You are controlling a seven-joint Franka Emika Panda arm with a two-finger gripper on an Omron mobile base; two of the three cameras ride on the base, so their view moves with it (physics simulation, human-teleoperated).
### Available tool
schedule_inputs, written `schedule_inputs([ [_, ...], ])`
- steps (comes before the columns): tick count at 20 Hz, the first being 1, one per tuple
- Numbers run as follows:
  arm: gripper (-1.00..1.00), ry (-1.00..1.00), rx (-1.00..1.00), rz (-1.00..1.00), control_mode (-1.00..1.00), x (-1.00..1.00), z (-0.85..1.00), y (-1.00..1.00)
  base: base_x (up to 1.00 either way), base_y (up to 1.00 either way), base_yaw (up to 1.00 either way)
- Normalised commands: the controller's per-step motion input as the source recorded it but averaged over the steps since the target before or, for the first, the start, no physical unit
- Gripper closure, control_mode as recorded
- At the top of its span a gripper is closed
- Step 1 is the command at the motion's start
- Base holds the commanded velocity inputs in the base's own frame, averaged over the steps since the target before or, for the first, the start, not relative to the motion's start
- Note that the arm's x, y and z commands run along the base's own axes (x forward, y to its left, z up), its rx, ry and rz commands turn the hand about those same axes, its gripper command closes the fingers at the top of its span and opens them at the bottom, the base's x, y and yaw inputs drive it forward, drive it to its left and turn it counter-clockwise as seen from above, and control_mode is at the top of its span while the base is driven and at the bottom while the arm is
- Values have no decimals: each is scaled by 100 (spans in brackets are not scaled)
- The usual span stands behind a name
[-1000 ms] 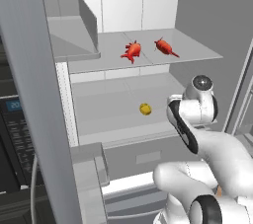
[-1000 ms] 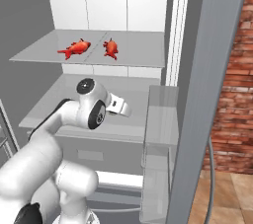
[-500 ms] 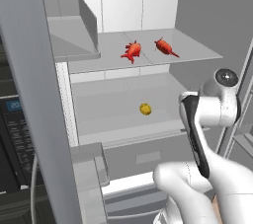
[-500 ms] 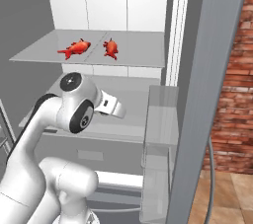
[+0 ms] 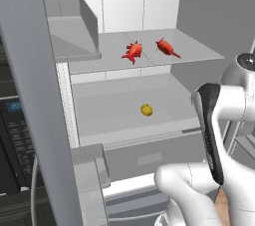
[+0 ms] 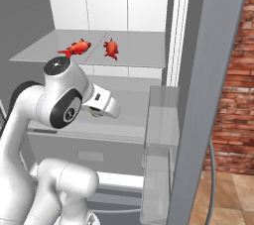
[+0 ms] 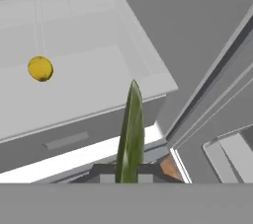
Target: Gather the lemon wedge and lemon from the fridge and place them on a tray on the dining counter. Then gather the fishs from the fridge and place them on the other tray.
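"So what did the pincer have?" asked the first.

"It was clenched almost fully on a thin green sliver, seemingly the lemon wedge seen edge-on," said the second. "In the hand view the sliver rose from between the two dark fingertips."

"And which way did it point?"

"Its long axis ran straight out from the fingertips. It narrowed to a tip over the front edge of the lower shelf."

"Where was all this?"

"In front of the open fridge, white inside with pale grey shelves. The grey door stood open on the left of the left base view. A brick wall showed beyond the other door in the right base view. A grey drawer front sat under the lower shelf."

"And the lemon?"

"It lay alone on the lower shelf, near the middle and well apart from the wedge."

"The fishs?"

"Both were on the shelf above, near each other but apart. One fish lay to the left. The other fish lay on a diagonal with a pointed end toward the front right."
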Motion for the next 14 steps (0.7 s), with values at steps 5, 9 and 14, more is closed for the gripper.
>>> schedule_inputs([
  [5,100,6,0,1,-100,-67,35,18,0,0,0],
  [9,100,3,0,0,-100,-70,27,29,0,0,0],
  [14,100,0,0,0,-100,-73,27,28,0,0,0],
])
